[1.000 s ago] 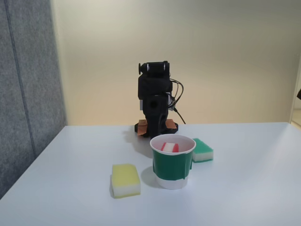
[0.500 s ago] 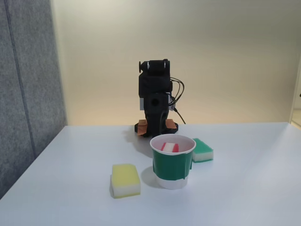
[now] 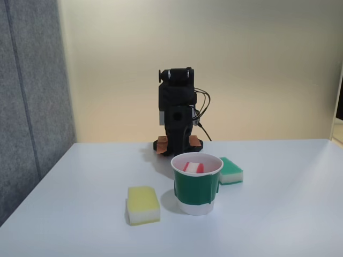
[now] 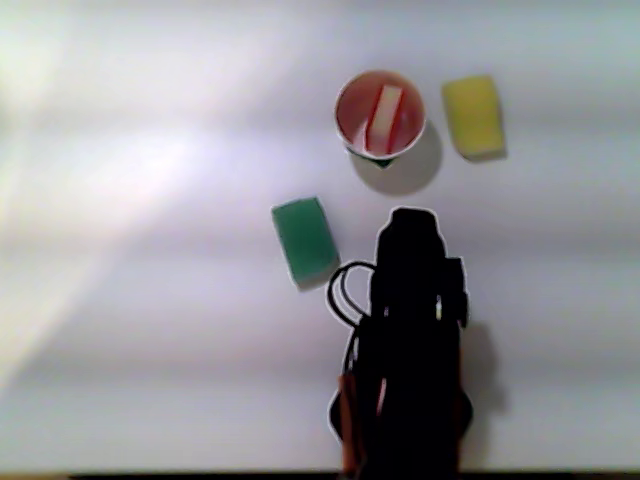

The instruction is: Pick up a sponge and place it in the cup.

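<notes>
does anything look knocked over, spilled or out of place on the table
Nothing stands out. The cup is upright with the red sponge inside, standing on edge. The yellow sponge and green sponge lie flat on the table.

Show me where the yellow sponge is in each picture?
Fixed view: the yellow sponge lies on the table at lower left, left of the cup.
Other view: the yellow sponge is at upper right, right of the cup.
Shared landmark: the cup, with the red sponge in it.
</notes>
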Action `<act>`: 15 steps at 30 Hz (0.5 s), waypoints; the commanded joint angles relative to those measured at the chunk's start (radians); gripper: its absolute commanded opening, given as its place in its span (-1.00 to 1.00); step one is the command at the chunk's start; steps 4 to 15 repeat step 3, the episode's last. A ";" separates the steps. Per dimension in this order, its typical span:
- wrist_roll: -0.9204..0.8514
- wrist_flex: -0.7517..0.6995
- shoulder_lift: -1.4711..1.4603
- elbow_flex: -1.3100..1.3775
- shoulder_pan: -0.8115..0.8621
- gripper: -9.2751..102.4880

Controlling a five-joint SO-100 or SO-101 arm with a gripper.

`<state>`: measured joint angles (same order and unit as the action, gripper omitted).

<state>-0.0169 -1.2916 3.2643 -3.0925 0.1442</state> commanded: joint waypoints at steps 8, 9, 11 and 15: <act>-0.012 -0.110 0.002 0.000 0.008 -0.84; -0.012 -0.110 0.002 0.000 0.008 -0.84; -0.012 -0.110 0.002 0.000 0.008 -0.84; -0.012 -0.110 0.002 0.000 0.008 -0.84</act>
